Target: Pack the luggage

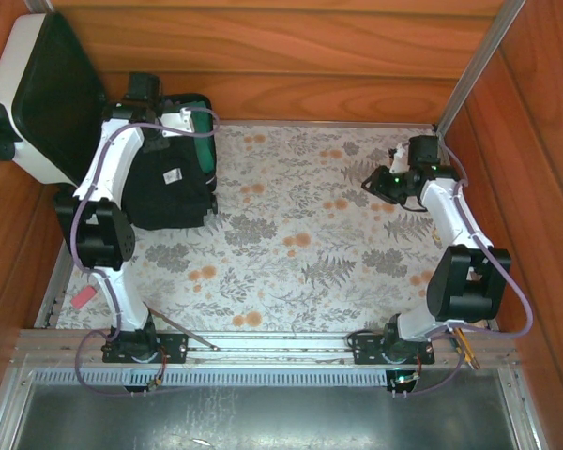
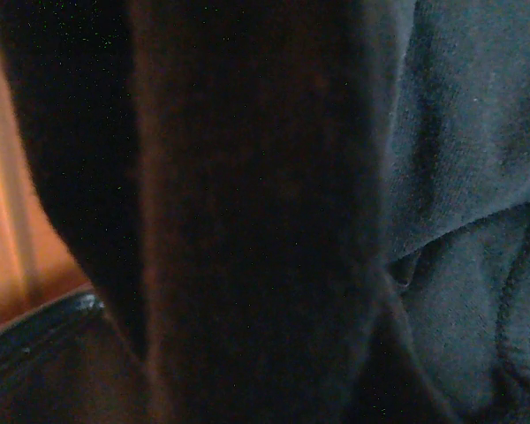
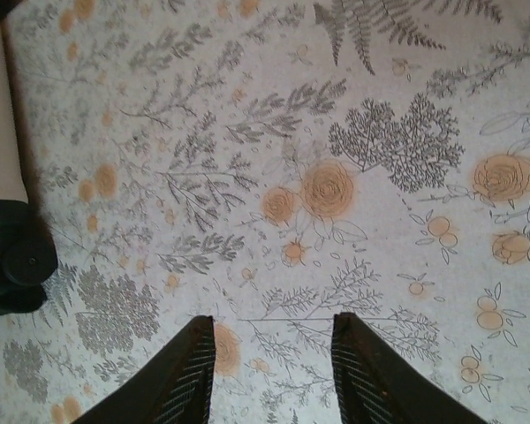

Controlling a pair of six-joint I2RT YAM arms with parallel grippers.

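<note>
Dark clothing (image 2: 459,177) crowds your left jaws, clenched inside the open luggage (image 1: 56,94) at the far-left corner of the bench (image 1: 310,234); grip unconfirmed. Right jaws partly closed, empty. Press the clothing flat below the rim.

White arms (image 1: 113,164) with black joints (image 1: 469,281), lilac cables (image 1: 523,300), and ribbed black jaws.

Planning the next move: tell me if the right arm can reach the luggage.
Probably yes, its near edge: only bare floral cloth lies between the right gripper and the luggage, though the left arm hangs over it.
</note>
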